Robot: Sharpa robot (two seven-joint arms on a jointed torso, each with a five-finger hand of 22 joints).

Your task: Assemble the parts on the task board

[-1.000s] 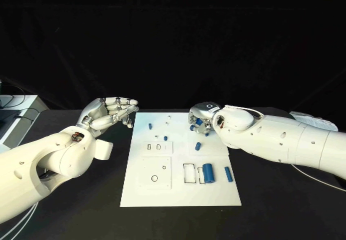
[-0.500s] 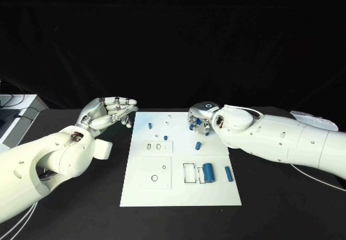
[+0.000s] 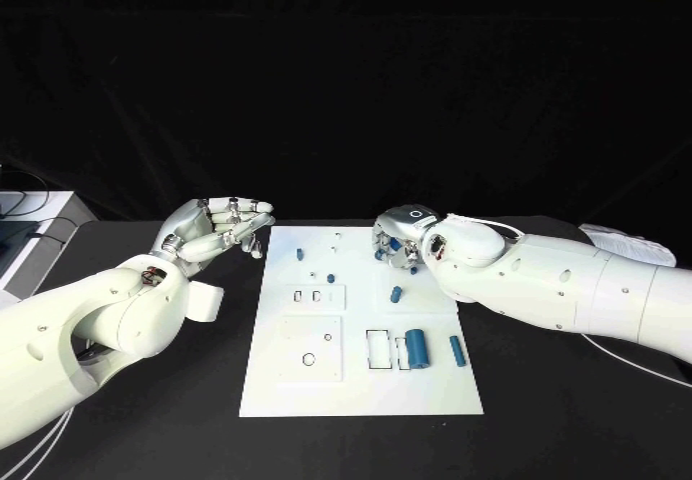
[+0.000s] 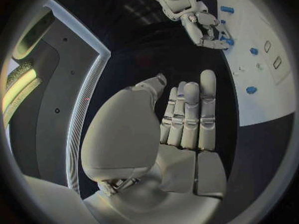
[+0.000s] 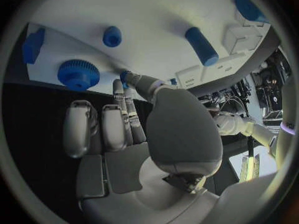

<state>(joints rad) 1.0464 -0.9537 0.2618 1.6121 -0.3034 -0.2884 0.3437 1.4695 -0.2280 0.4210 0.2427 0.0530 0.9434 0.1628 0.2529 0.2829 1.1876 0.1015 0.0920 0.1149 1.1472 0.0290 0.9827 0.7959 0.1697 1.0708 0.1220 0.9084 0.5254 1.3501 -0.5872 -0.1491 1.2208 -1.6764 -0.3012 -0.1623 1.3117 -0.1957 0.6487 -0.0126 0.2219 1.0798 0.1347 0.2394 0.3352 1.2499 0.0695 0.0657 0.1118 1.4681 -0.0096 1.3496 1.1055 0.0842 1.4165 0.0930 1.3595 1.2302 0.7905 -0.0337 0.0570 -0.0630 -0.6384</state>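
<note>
The left hand point(image 3: 219, 228) hovers over the black worktop point(image 3: 173, 420) just off the task board's point(image 3: 289, 385) far left corner. Its fingers are loosely curled with nothing in them; the left wrist view shows them lying straight side by side over an empty palm.

On the task board, going rightward from its left edge: a small blue peg point(image 3: 300, 254) near the far end, another blue piece point(image 3: 330, 276) just right of it and a little nearer, then a raised square block with two slots point(image 3: 316, 296). Nearer still lie a larger square with a ring-shaped hole point(image 3: 309, 358) and an open rectangular frame point(image 3: 378, 348). Right of the frame rest a thick blue cylinder point(image 3: 418, 347) and, at the board's right edge, a thin blue pin point(image 3: 456, 349). A short blue cylinder point(image 3: 395, 293) lies right of the slotted block.

The right hand point(image 3: 400, 240) is down at the board's far right part, fingertips on or around a small blue part point(image 5: 126, 77); whether it is actually pinched I cannot tell. The right wrist view shows a blue gear point(image 5: 78, 74) and a blue block point(image 5: 32, 46) beside it.

Judging by the loose pieces and open seats, most of the assembly remains. The right forearm hides the board's far right edge, and whether the far pegs are seated is hard to make out.
</note>
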